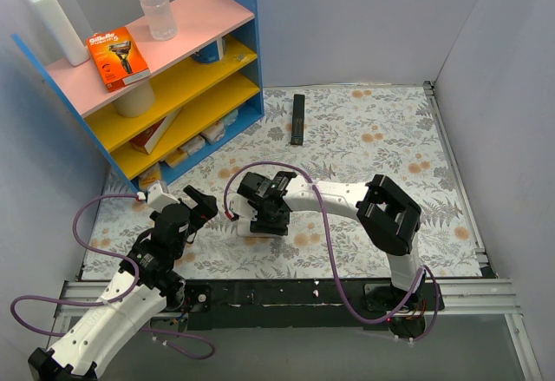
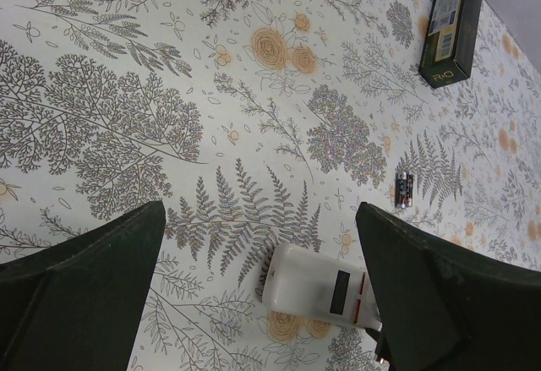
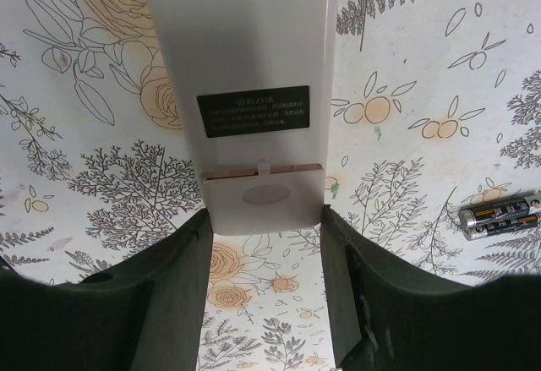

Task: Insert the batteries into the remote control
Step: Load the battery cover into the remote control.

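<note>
The remote control (image 3: 245, 67) lies white back up on the flowered mat, with its battery cover (image 3: 264, 195) on at the near end. My right gripper (image 3: 264, 219) is shut on that end, one finger against each side. The batteries (image 3: 499, 215) lie side by side on the mat to the right, apart from the remote. My left gripper (image 2: 262, 210) hangs open above the mat with nothing between its fingers. Below it lie the remote control (image 2: 317, 286) and, further off, the batteries (image 2: 403, 189). From above, the right gripper (image 1: 269, 218) covers most of the remote control (image 1: 251, 235), and the left gripper (image 1: 204, 203) is just left of it.
A long black box (image 1: 297, 119) lies at the back of the mat, also seen as the black box (image 2: 452, 24) from the left wrist. A blue shelf unit (image 1: 173, 68) with bottles and boxes stands at the back left. Purple cables loop beside both arms.
</note>
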Available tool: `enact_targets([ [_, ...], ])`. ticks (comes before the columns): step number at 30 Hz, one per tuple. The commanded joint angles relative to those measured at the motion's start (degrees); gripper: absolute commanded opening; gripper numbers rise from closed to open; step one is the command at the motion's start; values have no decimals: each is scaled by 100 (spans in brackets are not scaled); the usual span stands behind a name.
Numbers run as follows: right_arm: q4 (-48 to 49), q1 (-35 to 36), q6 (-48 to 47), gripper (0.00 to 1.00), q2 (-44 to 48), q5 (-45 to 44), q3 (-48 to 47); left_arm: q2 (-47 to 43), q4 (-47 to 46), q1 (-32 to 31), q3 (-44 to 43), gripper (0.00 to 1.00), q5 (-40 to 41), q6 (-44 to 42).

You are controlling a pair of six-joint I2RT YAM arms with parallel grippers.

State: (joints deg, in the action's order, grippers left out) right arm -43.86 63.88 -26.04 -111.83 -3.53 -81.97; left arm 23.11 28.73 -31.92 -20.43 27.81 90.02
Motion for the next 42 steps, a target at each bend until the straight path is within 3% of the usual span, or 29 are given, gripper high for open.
enact_targets([
  [1,-325,20,3,31,74,-174,85,26,1,28,-58,97,49,-19],
  [42,-721,37,-270,30,135,-192,-293,53,-34,28,-40,98,40,-46],
])
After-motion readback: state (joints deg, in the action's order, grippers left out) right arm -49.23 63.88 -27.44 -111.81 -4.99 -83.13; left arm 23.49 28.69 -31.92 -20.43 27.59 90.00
